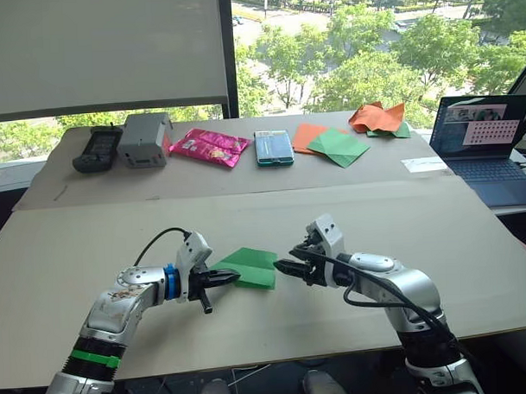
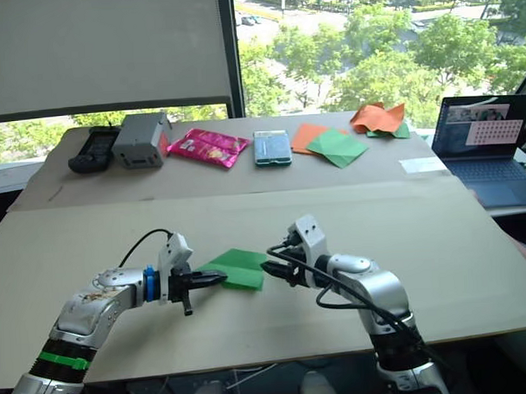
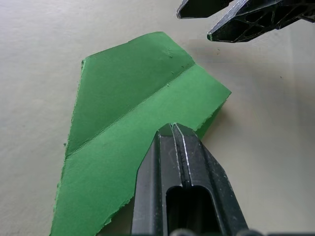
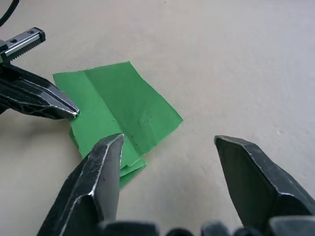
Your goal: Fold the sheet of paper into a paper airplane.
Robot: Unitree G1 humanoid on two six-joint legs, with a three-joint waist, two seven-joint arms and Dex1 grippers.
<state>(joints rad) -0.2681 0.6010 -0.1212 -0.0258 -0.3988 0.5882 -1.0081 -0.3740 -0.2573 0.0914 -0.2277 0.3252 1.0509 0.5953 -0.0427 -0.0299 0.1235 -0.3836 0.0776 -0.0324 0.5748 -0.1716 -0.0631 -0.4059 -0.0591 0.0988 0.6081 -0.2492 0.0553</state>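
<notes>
The sheet of paper (image 1: 251, 267) is lying flat near the front of the tabletop (image 1: 473, 259), folded over with a crease running across it, right between the two grippers. The left gripper (image 3: 172, 129) has its fingers pressed together, tips resting on the paper's edge; whether they actually pinch the paper is hard to tell. The right gripper (image 4: 167, 140) has its fingers spread wide apart, hovering just beside the opposite edge of the paper, not gripping anything.

Along the back of the tabletop there's a black handheld device (image 1: 97, 149), a grey box (image 1: 145, 139), a pink snack packet (image 1: 208, 146) with print too small to read, a teal pack (image 1: 273, 147), flat green-and-orange sheets (image 1: 328, 143) and crumpled orange paper (image 1: 377, 117). An open laptop (image 1: 490, 146) sits at the right; its screen text isn't legible.
</notes>
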